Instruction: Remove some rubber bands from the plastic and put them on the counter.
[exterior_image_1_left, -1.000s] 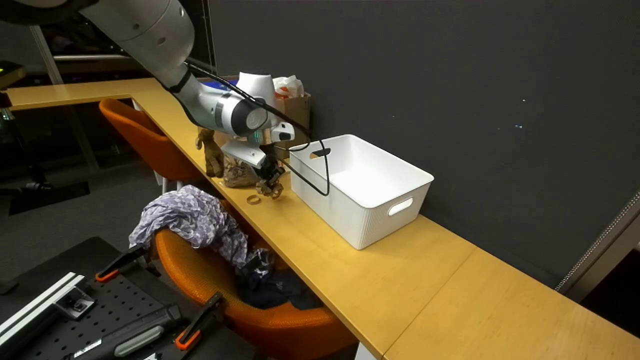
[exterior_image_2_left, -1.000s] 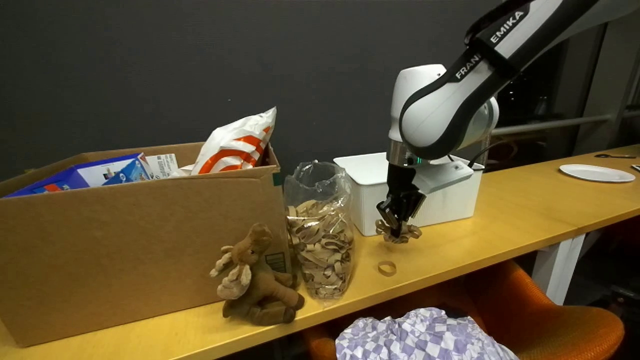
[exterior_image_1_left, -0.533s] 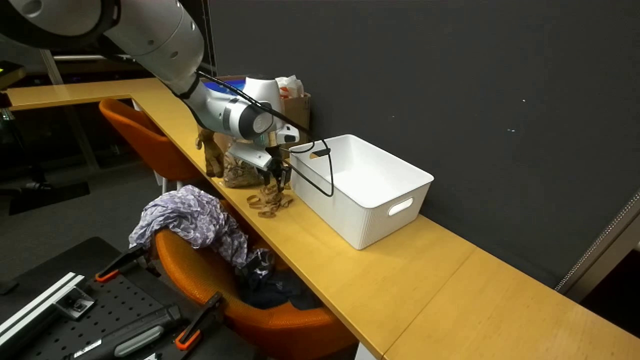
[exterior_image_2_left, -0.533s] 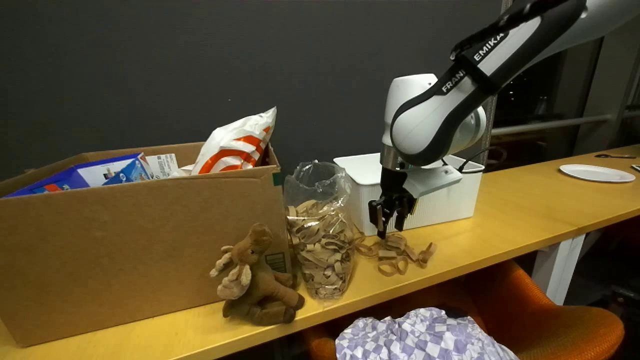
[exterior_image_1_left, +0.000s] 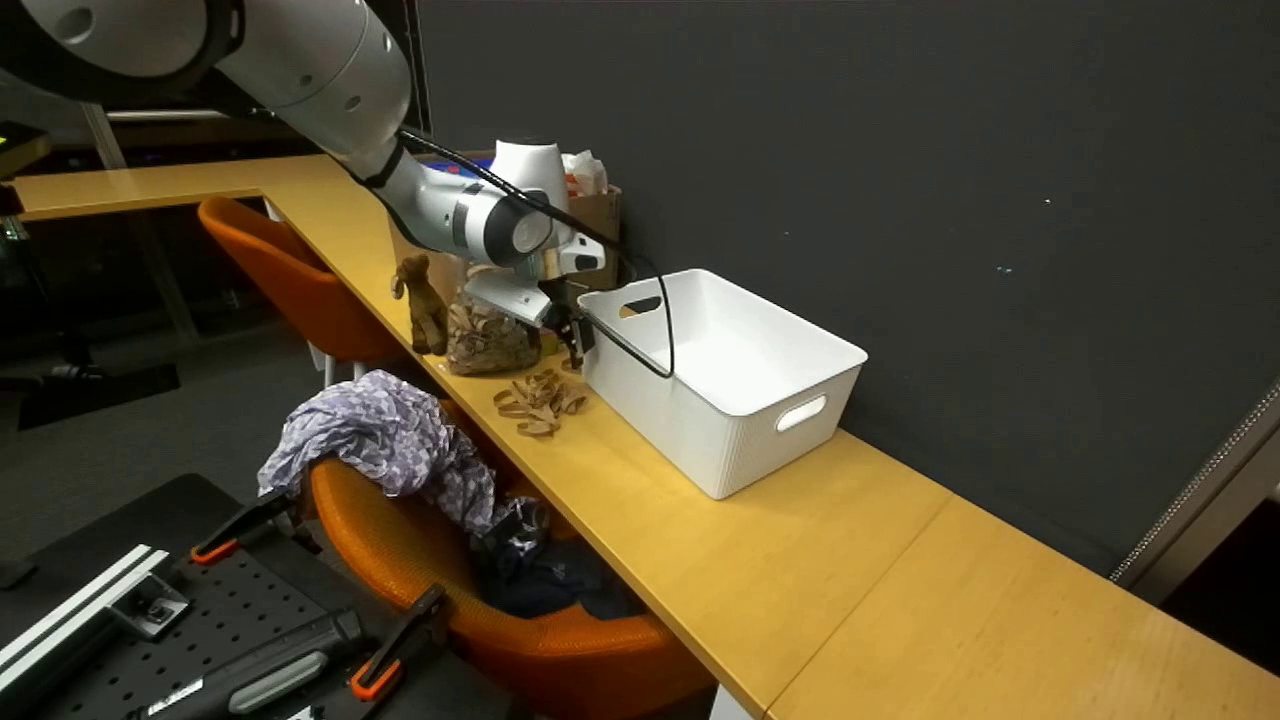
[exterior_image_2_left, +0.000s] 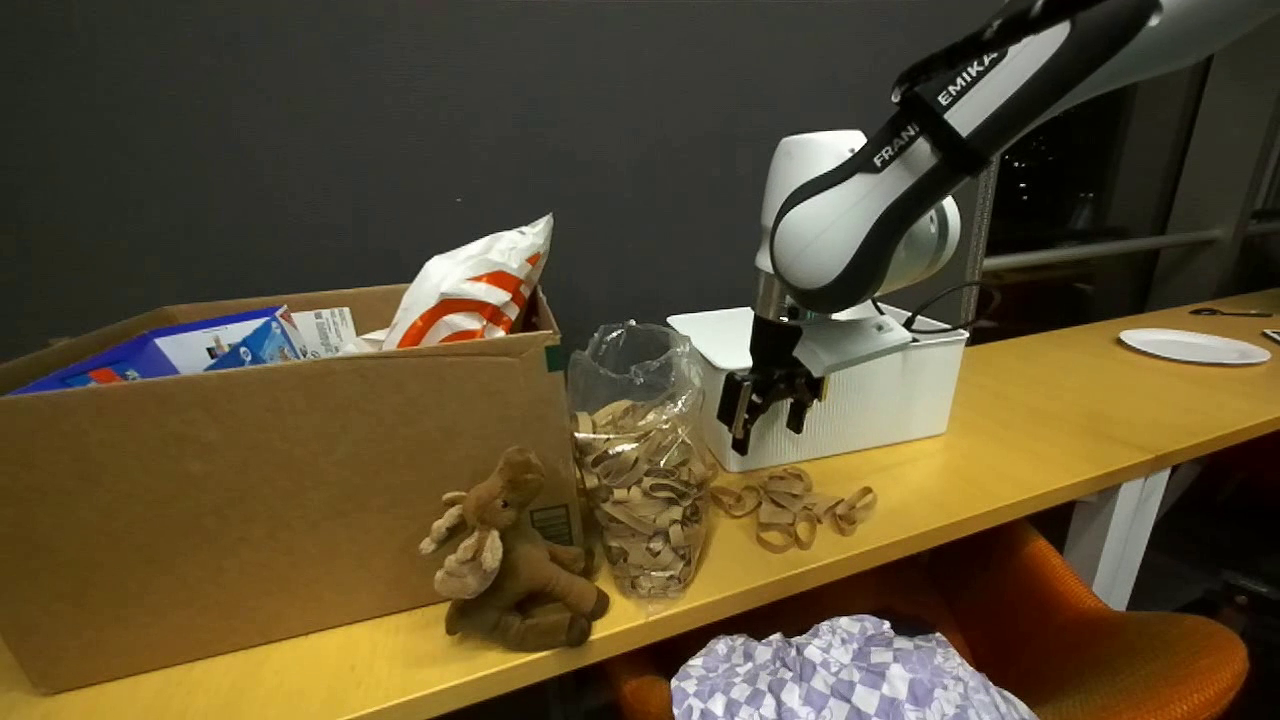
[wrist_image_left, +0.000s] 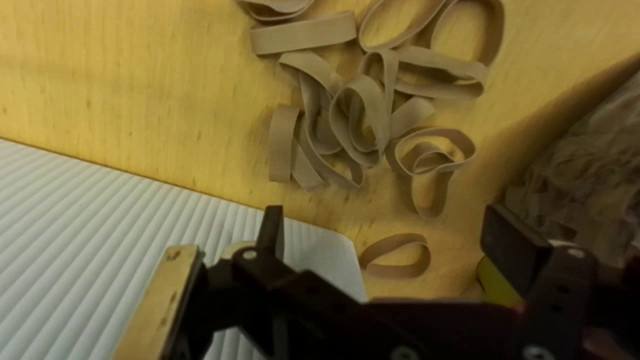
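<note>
Jaws spread, nothing held. In an exterior view, loose rubber bands (exterior_image_2_left: 776, 512) lie on counter (exterior_image_2_left: 1030, 425), about 5 o'clock from gripper (exterior_image_2_left: 768, 437); plastic bag (exterior_image_2_left: 645, 490) at 8. Low swing toward 8 could tip bag; toward 2, bump white bin (exterior_image_2_left: 890, 400).

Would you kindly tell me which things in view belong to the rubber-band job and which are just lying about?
For the job: gripper, rubber bands, bag, counter.

Apparently just lying about: bin, box, toy moose, plate, checked cloth.
</note>
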